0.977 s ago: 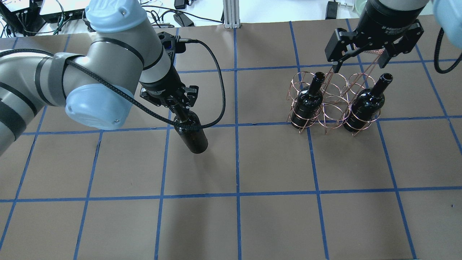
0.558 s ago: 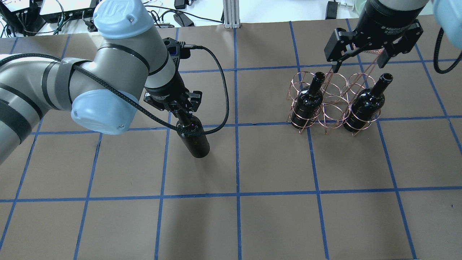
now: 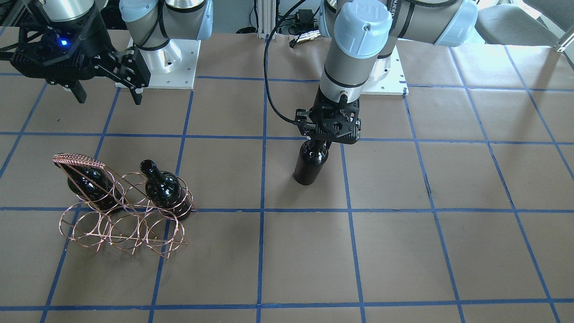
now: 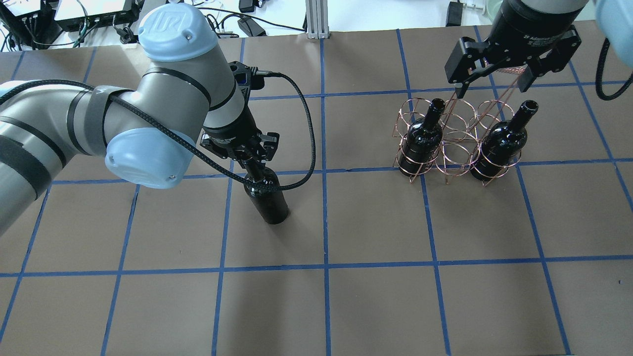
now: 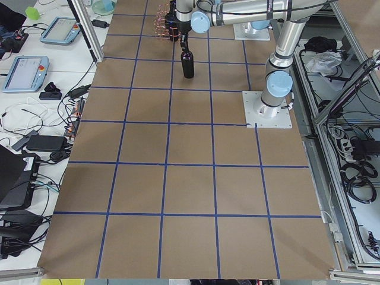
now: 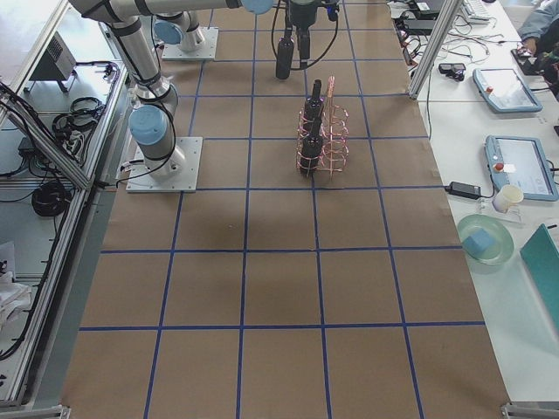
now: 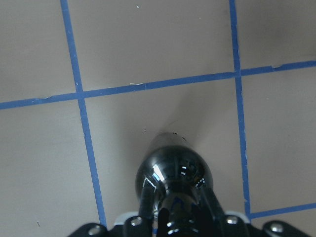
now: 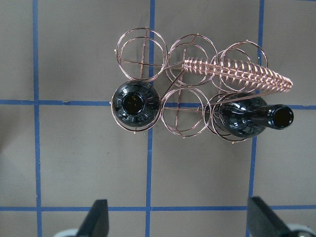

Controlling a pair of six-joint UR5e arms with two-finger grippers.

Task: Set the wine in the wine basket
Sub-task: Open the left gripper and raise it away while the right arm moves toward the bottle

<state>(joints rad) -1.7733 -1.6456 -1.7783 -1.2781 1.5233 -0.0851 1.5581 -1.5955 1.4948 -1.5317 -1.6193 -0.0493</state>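
Observation:
My left gripper [image 4: 246,157] is shut on the neck of the wine [image 4: 267,200], a glossy near-black bottle. It holds the bottle upright at the table's middle left. The bottle also shows in the front view [image 3: 310,163] and the left wrist view [image 7: 175,170]. I cannot tell whether its base touches the table. The copper wire wine basket [image 4: 457,143] stands at the far right. Two identical bottles [image 4: 423,138] [image 4: 499,146] fill the end rings of its near row. My right gripper [image 4: 492,89] is open and empty above the basket's handle [image 8: 232,74].
The table is brown paper with a blue tape grid [image 4: 324,217]. The middle ring of the basket's near row [image 8: 181,111] and the three rings of the other row hold nothing. Cables and electronics [image 4: 247,22] lie beyond the table's far edge.
My left arm has carried the bottle a little to the right and toward the camera side. The right gripper and the basket have stayed put.

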